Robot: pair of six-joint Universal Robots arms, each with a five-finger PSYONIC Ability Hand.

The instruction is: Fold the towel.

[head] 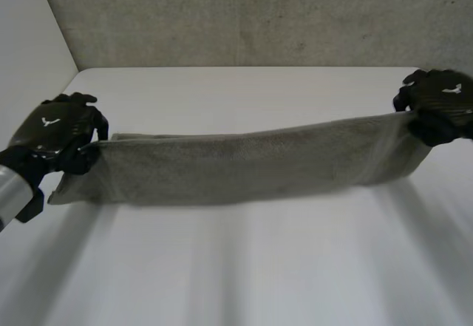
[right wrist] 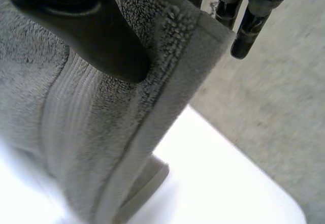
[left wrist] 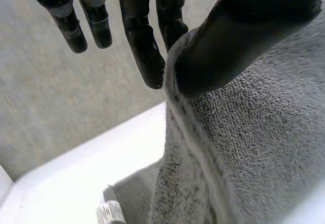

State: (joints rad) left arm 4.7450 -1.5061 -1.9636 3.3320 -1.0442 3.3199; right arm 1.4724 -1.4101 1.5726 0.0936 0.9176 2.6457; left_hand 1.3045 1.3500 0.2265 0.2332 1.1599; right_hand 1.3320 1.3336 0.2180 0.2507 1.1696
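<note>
Grey towel point(head: 251, 165) is held stretched over the white table point(head: 244, 267); one short end is pinched by the left hand point(head: 59, 130), and the other end is pinched by the right hand point(head: 440, 104).

place: lab-like test cell; white table point(head: 244, 267); bare concrete wall point(head: 259, 15)

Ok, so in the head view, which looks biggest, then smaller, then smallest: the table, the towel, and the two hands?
1. The table looks largest.
2. The towel, held stretched between the hands, comes next.
3. The left hand and right hand look about alike, so I would not rank them.
</note>
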